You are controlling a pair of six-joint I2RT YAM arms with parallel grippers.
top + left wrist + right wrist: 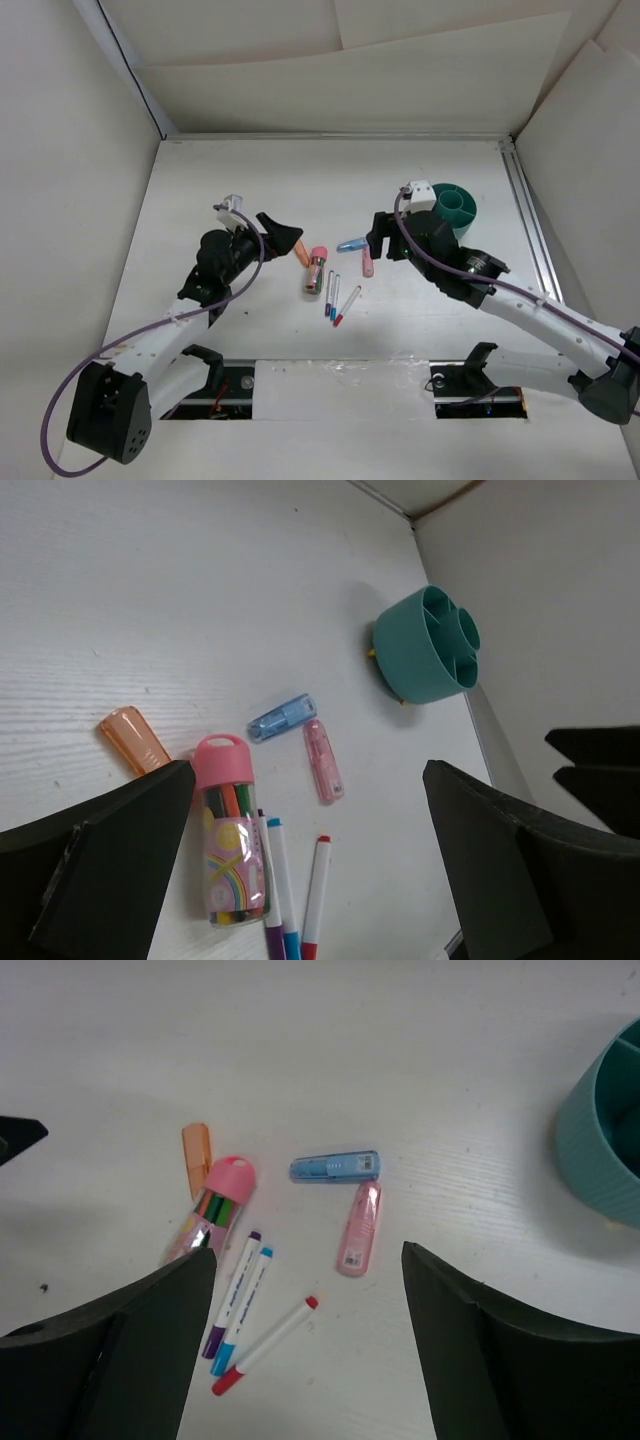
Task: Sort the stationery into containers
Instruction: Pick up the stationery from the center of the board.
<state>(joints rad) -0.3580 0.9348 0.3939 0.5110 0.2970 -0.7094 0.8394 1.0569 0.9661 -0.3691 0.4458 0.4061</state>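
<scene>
The stationery lies loose mid-table: an orange marker (301, 255), a pink-capped clear tube of coloured pens (317, 268), a light blue marker (350, 244), a pink marker (368, 262) and three thin white pens (338, 298). The teal divided cup (455, 207) stands at the back right. My left gripper (283, 235) is open and empty, just left of the orange marker. My right gripper (378, 240) is open and empty, above the pink marker and left of the cup. The right wrist view shows the pink marker (359, 1227) and the pens (245, 1300) between my fingers.
White enclosure walls stand at the left, back and right. A metal rail (530, 220) runs along the table's right edge, to the right of the cup. Two dark mounting slots (215, 385) lie at the near edge by the arm bases.
</scene>
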